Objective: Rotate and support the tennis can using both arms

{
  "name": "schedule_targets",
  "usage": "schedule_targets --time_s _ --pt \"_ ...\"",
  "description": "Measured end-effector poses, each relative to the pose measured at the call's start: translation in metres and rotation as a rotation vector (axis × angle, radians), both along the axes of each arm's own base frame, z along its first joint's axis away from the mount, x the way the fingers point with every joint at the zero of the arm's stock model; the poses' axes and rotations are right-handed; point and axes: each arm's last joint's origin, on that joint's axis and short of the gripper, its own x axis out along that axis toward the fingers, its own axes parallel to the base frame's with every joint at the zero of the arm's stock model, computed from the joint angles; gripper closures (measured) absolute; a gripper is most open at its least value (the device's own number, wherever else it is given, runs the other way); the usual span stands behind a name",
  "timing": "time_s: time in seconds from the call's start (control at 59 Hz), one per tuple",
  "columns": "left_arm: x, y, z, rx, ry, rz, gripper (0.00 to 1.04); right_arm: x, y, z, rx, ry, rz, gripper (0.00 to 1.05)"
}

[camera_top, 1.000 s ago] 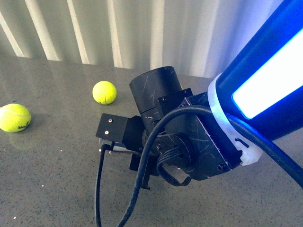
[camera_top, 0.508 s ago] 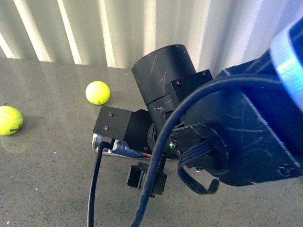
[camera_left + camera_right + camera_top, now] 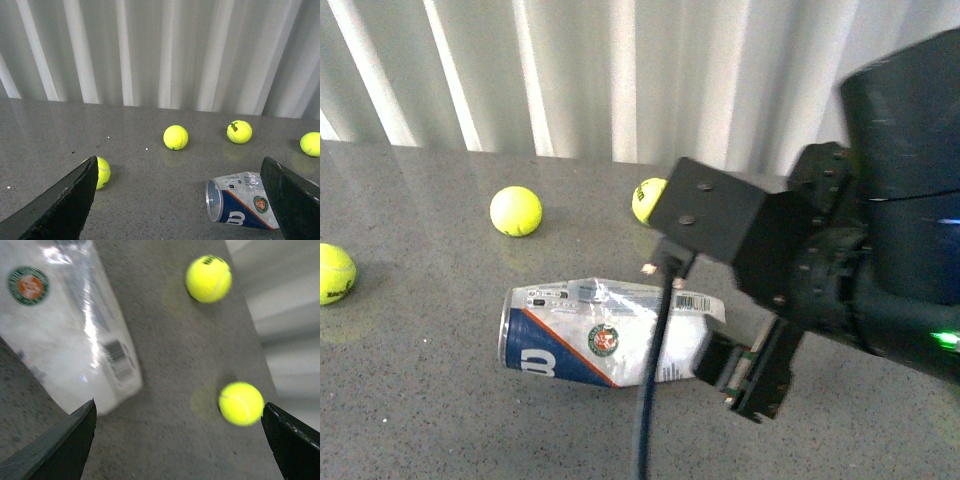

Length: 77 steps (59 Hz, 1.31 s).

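Observation:
The tennis can lies on its side on the grey table, clear and dented, with a navy label, an orange stripe and a round logo; its silver rim faces left. A bulky black arm with a thick cable and a green light hangs over the can's right end. My right gripper is open just off that end. In the right wrist view the can lies beside the open right gripper, not between the fingers. In the left wrist view the can lies by one finger of the open, empty left gripper.
Loose yellow-green tennis balls lie on the table: one behind the can, one at the far left, one partly behind the arm. The right wrist view shows two balls. A white ribbed wall backs the table.
The black arm has moved to the right and off the can. The can, mostly hidden before, now shows along nearly its whole length. A third ball has come into view.

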Motion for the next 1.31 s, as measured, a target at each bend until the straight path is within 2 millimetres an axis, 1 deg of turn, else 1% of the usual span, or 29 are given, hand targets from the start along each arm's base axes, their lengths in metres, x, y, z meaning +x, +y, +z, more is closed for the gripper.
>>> schedule_targets --time_s 0.102,0.153,0.169,0.186,0.203,0.271,0.288,0.322,0.339,0.373,0.441,0.492,0.559,0.661,0.712,0.746,0.763,0.814,0.831,0.864,0.898,0.932,1.0,1.068,1.203,1.237,1.305 --pt "0.0 0.0 0.0 0.0 0.0 0.0 0.07 -0.007 -0.033 0.01 0.029 -0.081 -0.126 0.07" --pt "0.0 0.0 0.0 0.0 0.0 0.0 0.07 -0.012 -0.055 0.016 0.051 -0.134 -0.218 0.07" --pt "0.0 0.0 0.0 0.0 0.0 0.0 0.07 -0.013 -0.058 0.017 0.055 -0.141 -0.234 0.07" --pt "0.0 0.0 0.0 0.0 0.0 0.0 0.07 -0.015 -0.066 0.019 0.065 -0.154 -0.264 0.07" --pt "0.0 0.0 0.0 0.0 0.0 0.0 0.07 -0.018 -0.078 0.023 0.08 -0.179 -0.314 0.07" --pt "0.0 0.0 0.0 0.0 0.001 0.0 0.07 -0.029 -0.11 0.033 0.118 -0.255 -0.459 0.07" --pt "0.0 0.0 0.0 0.0 0.0 0.0 0.07 -0.03 -0.114 0.035 0.122 -0.265 -0.478 0.07" --pt "0.0 0.0 0.0 0.0 0.0 0.0 0.07 -0.037 -0.13 0.04 0.143 -0.307 -0.559 0.07" --pt "0.0 0.0 0.0 0.0 0.0 0.0 0.07 -0.038 -0.133 0.041 0.149 -0.316 -0.578 0.07" --pt "0.0 0.0 0.0 0.0 0.0 0.0 0.07 -0.045 -0.148 0.046 0.171 -0.352 -0.649 0.07" --pt "0.0 0.0 0.0 0.0 0.0 0.0 0.07 -0.06 -0.169 0.053 0.224 -0.422 -0.781 0.07" --pt "0.0 0.0 0.0 0.0 0.0 0.0 0.07 -0.071 -0.18 0.056 0.266 -0.479 -0.853 0.07" --pt "0.0 0.0 0.0 0.0 0.0 0.0 0.07 -0.086 -0.19 0.059 0.312 -0.561 -0.929 0.07" --pt "0.0 0.0 0.0 0.0 0.0 0.0 0.07 -0.107 -0.196 0.062 0.374 -0.663 -0.999 0.07" --pt "0.0 0.0 0.0 0.0 0.0 0.0 0.07 -0.114 -0.197 0.064 0.412 -0.697 -0.99 0.08" --pt "0.0 0.0 0.0 0.0 0.0 0.0 0.07 -0.119 -0.198 0.065 0.5 -0.644 -0.876 0.14" --pt "0.0 0.0 0.0 0.0 0.0 0.0 0.07 -0.12 -0.198 0.066 0.538 -0.627 -0.847 0.16" --pt "0.0 0.0 0.0 0.0 0.0 -0.001 0.07 -0.126 -0.191 0.065 0.699 -0.513 -0.679 0.27" --pt "0.0 0.0 0.0 0.0 0.0 0.0 0.07 -0.127 -0.19 0.064 0.722 -0.495 -0.652 0.28" --pt "0.0 0.0 0.0 0.0 0.0 0.0 0.07 -0.13 -0.183 0.062 0.791 -0.432 -0.565 0.35" --pt "0.0 0.0 0.0 0.0 0.0 -0.001 0.07 -0.132 -0.179 0.06 0.822 -0.407 -0.537 0.41" --pt "0.0 0.0 0.0 0.0 0.0 -0.001 0.07 -0.134 -0.175 0.059 0.84 -0.392 -0.524 0.46" --pt "0.0 0.0 0.0 0.0 0.001 0.001 0.07 -0.138 -0.169 0.057 0.871 -0.388 -0.532 0.6" --pt "0.0 0.0 0.0 0.0 0.0 0.0 0.07 -0.141 -0.166 0.056 0.881 -0.391 -0.535 0.71" --pt "0.0 0.0 0.0 0.0 0.0 0.0 0.07 -0.148 -0.157 0.053 0.891 -0.388 -0.533 0.97" --pt "0.0 0.0 0.0 0.0 0.0 0.0 0.07 -0.148 -0.156 0.05 0.891 -0.391 -0.531 1.02" --pt "0.0 0.0 0.0 0.0 0.0 0.0 0.07 -0.151 -0.153 0.045 0.896 -0.394 -0.525 1.01"
